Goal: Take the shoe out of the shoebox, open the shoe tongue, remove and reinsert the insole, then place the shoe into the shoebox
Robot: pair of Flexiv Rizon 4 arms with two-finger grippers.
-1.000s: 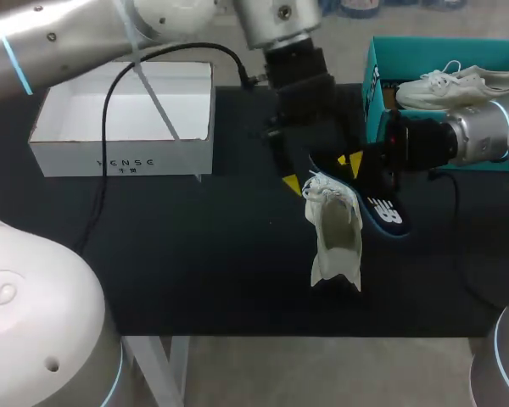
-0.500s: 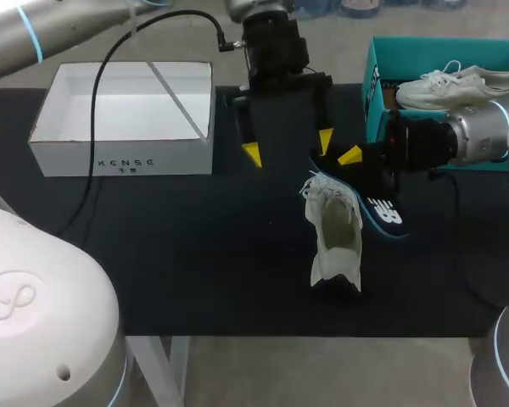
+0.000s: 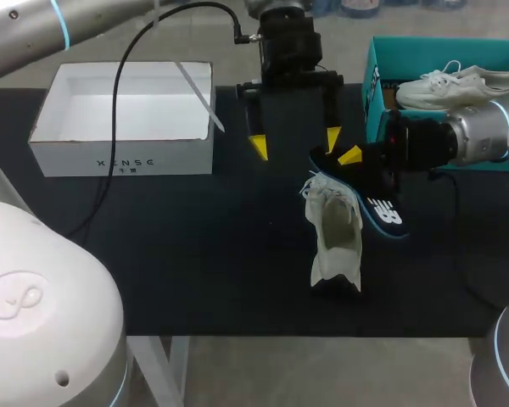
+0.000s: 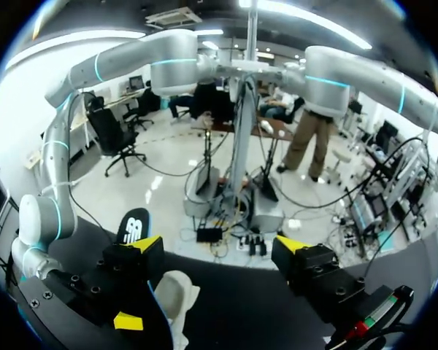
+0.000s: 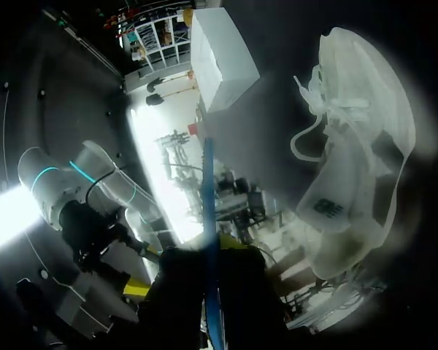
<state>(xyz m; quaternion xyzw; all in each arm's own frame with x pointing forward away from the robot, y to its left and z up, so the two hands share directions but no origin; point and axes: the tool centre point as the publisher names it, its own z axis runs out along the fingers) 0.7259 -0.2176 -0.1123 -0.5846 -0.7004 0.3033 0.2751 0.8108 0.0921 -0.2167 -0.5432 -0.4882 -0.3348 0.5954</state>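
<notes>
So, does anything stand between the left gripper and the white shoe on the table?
Partly. The left gripper hangs open just beyond the white shoe. The insole, clamped in the right gripper, lies along the shoe, its end near one left finger. Elsewhere nothing visible.

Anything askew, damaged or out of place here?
Nothing damaged or spilled. Only the dark insole sits outside the white shoe, held by the right gripper beside it, which fits the task.
</notes>
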